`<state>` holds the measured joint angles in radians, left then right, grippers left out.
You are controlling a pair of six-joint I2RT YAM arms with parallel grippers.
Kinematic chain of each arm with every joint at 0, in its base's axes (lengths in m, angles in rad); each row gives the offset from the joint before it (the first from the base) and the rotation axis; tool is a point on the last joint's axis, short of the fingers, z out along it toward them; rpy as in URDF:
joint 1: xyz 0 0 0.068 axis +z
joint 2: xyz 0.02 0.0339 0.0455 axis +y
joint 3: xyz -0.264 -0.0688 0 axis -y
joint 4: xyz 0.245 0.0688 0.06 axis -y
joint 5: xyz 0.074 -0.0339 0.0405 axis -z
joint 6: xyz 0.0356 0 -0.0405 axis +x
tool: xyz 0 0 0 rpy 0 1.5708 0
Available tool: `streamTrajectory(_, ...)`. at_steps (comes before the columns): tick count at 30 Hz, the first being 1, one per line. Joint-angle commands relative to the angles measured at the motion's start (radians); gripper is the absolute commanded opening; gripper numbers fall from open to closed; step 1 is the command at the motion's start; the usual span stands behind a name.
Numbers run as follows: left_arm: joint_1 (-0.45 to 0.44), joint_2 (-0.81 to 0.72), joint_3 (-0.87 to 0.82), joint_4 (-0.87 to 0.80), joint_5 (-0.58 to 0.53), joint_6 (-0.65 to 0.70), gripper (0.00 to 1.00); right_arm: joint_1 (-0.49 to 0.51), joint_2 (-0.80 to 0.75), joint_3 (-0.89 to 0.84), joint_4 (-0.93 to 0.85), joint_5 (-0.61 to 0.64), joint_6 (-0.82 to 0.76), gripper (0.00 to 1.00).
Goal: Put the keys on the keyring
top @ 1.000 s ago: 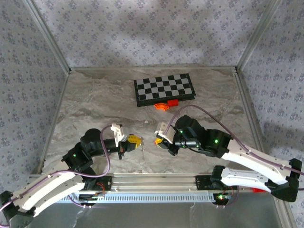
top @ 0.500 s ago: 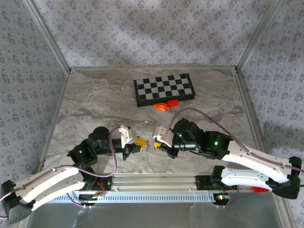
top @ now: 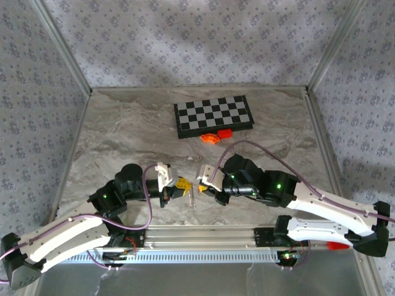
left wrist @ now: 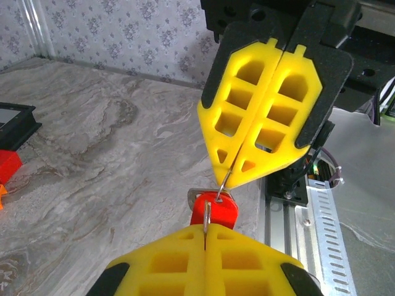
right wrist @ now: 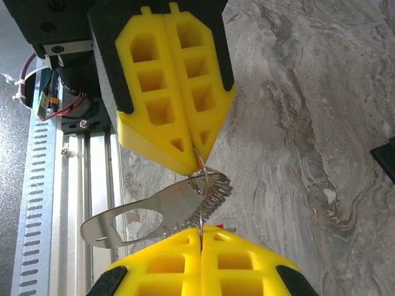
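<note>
- Marble desk, two sets of jaws nose to nose above it.
- Left jaws clamped on keyring, right jaws on it too.
- Light, stiff, slippery: plastic head looks the safest hold.

Matt yellow plastic on left gripper and right gripper, black plastic behind; glossy red plastic head on key; thin, bright, smooth metal keyring; smooth marbled table; brushed metal rail
</note>
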<state>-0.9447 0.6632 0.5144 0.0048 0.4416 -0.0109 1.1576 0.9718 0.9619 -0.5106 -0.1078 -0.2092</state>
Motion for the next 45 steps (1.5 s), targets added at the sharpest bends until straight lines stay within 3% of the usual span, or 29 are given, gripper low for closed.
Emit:
streamTrajectory(1,-0.009,-0.007,0.05,0.044,0.017,0.019,0.0,0.01,0.006,0.024,0.014,0.02,-0.021,0.0)
streamTrajectory(45,-0.015,0.012,0.061,0.023,0.043,0.039,0.0,-0.007,0.011,0.042,0.047,-0.044,0.008,0.0)
